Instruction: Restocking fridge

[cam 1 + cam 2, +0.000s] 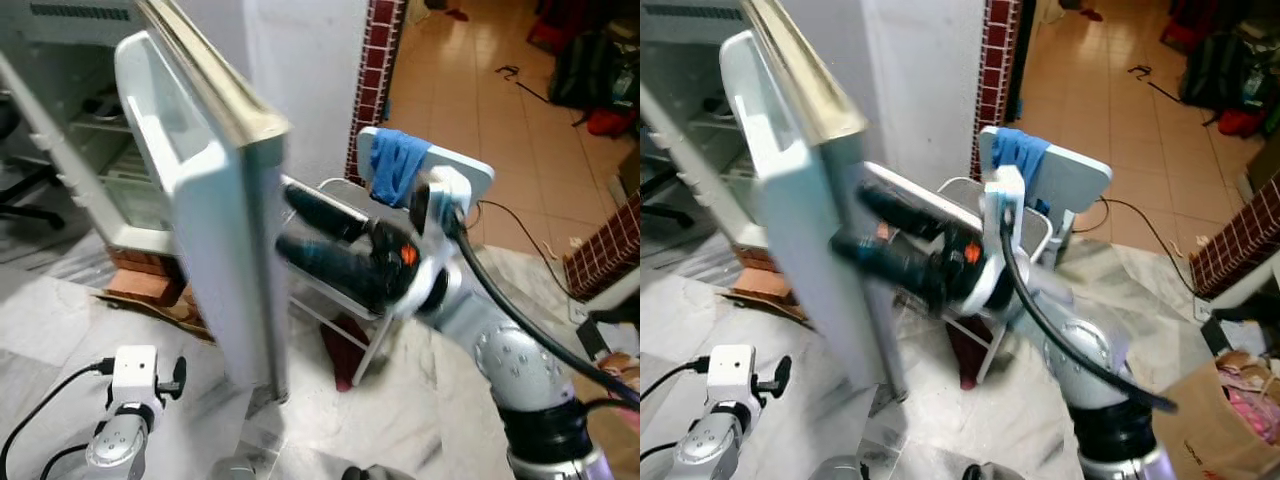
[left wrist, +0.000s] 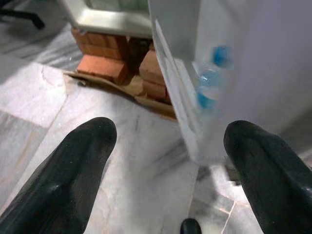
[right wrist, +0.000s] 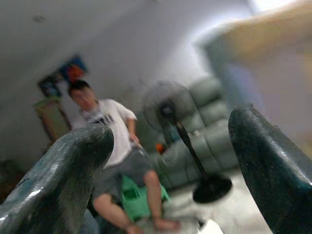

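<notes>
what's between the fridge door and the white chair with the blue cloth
The right gripper: its open black fingers reach from the chair side against the fridge door, seen in both eye views.

The left end effector (image 2: 168,165) points down at a marble floor (image 2: 136,161), its two black fingers (image 2: 68,170) spread wide apart. Ahead stand the white fridge door (image 2: 195,73), red bricks (image 2: 102,68) and flattened cardboard (image 2: 122,90).

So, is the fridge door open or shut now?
Open. The door stands swung out, shelves show behind it, and the right gripper reaches its edge, fingers spread.
</notes>
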### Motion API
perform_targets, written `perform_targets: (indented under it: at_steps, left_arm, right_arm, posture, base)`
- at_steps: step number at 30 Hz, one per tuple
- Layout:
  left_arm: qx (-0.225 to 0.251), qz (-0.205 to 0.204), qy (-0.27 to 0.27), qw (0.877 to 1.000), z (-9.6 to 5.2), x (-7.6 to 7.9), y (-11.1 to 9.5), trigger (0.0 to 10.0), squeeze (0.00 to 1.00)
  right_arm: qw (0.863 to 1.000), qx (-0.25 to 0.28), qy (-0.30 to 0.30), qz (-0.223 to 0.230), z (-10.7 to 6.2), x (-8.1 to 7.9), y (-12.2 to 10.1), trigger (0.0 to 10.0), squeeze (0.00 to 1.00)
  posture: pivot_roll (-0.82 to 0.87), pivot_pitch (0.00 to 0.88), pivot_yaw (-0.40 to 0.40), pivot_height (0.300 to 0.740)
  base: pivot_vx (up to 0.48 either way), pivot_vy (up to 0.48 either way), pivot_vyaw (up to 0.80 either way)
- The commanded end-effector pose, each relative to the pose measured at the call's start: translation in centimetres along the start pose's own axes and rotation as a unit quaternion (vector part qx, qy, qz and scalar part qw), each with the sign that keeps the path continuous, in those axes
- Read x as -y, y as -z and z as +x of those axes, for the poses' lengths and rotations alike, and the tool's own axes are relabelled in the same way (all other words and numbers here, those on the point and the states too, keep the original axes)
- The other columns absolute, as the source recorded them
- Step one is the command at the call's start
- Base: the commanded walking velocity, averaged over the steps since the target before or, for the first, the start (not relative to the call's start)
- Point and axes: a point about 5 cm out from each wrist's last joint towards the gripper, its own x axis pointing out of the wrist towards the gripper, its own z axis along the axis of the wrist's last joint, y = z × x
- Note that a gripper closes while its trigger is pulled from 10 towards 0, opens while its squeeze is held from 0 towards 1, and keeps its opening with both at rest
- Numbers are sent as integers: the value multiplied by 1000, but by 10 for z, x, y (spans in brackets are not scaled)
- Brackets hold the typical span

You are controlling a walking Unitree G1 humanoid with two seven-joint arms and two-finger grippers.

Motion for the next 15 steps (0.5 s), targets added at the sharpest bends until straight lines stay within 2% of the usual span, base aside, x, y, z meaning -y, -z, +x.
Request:
perform_targets:
  at_steps: [1, 5, 10, 13, 15]
  left_arm:
    - [2, 3, 1, 1000, 2, -2, -1, 10000, 0]
    - [-8, 7, -1, 1000, 6, -2, 3, 10000, 0]
    - [-22, 6, -6, 1000, 8, -1, 9, 10000, 0]
    - [-41, 5, -17, 999, 9, -2, 19, 10000, 0]
    - [-46, 19, -36, 998, 9, -5, 22, 10000, 0]
  right_arm:
    - [999, -22, 40, -4, -8, 8, 3, 10000, 0]
    - [992, -42, 117, 4, -25, 22, 16, 10000, 0]
    - [988, -55, 147, 7, -31, 26, 23, 10000, 0]
    - [980, -76, 183, -18, -36, 35, 31, 10000, 0]
    - [971, -80, 220, -44, -37, 43, 31, 10000, 0]
  posture:
    - [142, 53, -10, 740]
    - [140, 50, -11, 740]
    - [144, 48, -17, 740]
    - [145, 47, -20, 740]
    - [141, 48, -21, 740]
  base:
    - [0, 0, 0]
    - [0, 0, 0]
    - [0, 0, 0]
    - [0, 0, 0]
    - [0, 0, 0]
